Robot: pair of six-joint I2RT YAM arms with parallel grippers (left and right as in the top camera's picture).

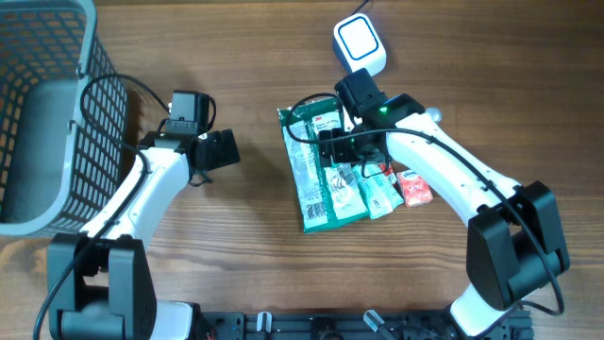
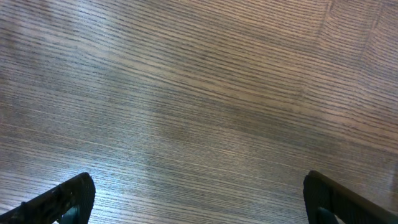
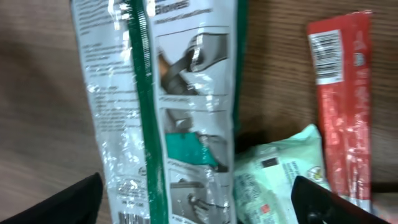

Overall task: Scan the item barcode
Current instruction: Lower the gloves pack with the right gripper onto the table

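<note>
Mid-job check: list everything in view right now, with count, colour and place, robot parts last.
wire basket: one, grey, far left of the table.
barcode scanner: one, white with a blue rim, top centre.
long packet: at least one, green and clear, centre pile.
small packet: one, mint green, overlapping the right side of the pile.
stick packet: one, red, right end of the pile, barcode showing.
table: one, brown wood.
left arm: one, white and black, left of the pile.
left fingers: two, black, spread open over bare wood.
right arm: one, white and black, over the pile.
right fingers: two, black, spread open above the packets.
</note>
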